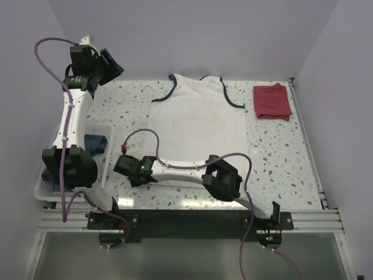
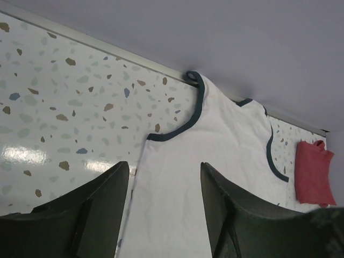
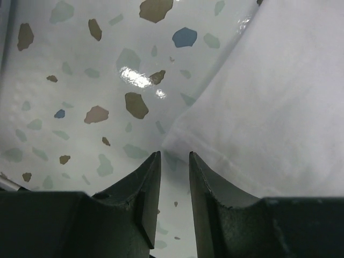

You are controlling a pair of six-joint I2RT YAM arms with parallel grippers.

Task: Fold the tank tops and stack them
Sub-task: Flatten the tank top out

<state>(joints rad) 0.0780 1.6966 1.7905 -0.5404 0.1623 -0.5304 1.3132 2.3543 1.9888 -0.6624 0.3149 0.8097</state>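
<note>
Speckled terrazzo table (image 1: 274,157), glossy, glare patches. White basket (image 1: 46,189) at its left near edge, dark blue cloth (image 1: 96,143) inside. Metal rail (image 1: 192,219) along near side. Plain pale walls (image 1: 192,35) behind and beside.

The gripper (image 3: 173,161) hangs low over the speckled table (image 3: 80,80), its dark fingers (image 3: 142,199) a narrow gap apart. The white top (image 3: 279,107) spreads to the gripper's right, its hemmed corner just beyond the fingertips.
</note>
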